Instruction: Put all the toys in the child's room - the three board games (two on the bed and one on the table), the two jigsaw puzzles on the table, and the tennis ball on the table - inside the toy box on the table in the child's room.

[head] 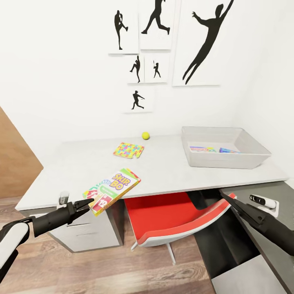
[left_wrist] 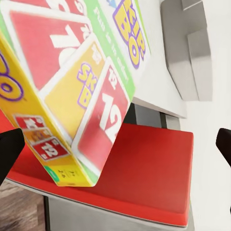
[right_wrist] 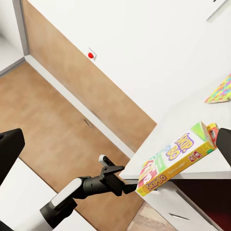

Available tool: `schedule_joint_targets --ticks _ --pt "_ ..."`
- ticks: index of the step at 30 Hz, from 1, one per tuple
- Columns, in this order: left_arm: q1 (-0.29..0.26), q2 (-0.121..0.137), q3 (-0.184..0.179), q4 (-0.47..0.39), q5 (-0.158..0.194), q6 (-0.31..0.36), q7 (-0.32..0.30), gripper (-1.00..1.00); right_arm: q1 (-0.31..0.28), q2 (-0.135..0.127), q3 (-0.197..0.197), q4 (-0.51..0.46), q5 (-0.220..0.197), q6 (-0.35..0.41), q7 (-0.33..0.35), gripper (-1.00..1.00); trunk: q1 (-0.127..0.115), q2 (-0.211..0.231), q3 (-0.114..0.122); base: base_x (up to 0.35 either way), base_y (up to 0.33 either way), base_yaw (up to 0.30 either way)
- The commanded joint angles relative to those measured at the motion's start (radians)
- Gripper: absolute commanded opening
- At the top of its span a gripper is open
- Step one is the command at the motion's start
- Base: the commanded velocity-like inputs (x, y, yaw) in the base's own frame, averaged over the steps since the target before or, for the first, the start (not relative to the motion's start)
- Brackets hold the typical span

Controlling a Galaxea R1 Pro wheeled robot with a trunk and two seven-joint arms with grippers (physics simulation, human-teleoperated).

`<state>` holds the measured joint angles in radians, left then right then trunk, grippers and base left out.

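Skip-Bo board game (head: pixel 111 191) apparently on table, overhanging table (head: pixel 171 175) edge.

The left hand (head: pixel 90 203) reaches forward with its fingers open, while the right hand (head: pixel 227 197) extends forward low.

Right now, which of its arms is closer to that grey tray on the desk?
Right. The right gripper hangs off the desk's front edge, below the toy box. The left gripper is open beside the Skip-Bo game at the desk's opposite end.
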<state>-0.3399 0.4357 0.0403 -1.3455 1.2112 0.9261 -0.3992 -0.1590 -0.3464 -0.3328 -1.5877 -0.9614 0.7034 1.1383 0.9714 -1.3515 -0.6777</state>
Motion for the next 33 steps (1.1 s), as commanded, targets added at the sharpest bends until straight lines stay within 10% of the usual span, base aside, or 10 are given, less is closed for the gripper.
schedule_joint_targets --ticks 1,33 --pt "-0.001 0.0 0.001 0.0 -0.002 0.005 -0.004 1.0 0.0 0.0 0.0 0.0 -0.005 0.007 0.0 1.0 0.0 0.0 -0.001 0.0 -0.005 0.0" --pt "-0.001 0.001 0.001 0.0 -0.002 0.005 -0.004 1.0 0.0 0.0 0.0 0.0 -0.005 0.005 0.0 1.0 0.088 -0.161 -0.073 0.0 0.0 0.0"
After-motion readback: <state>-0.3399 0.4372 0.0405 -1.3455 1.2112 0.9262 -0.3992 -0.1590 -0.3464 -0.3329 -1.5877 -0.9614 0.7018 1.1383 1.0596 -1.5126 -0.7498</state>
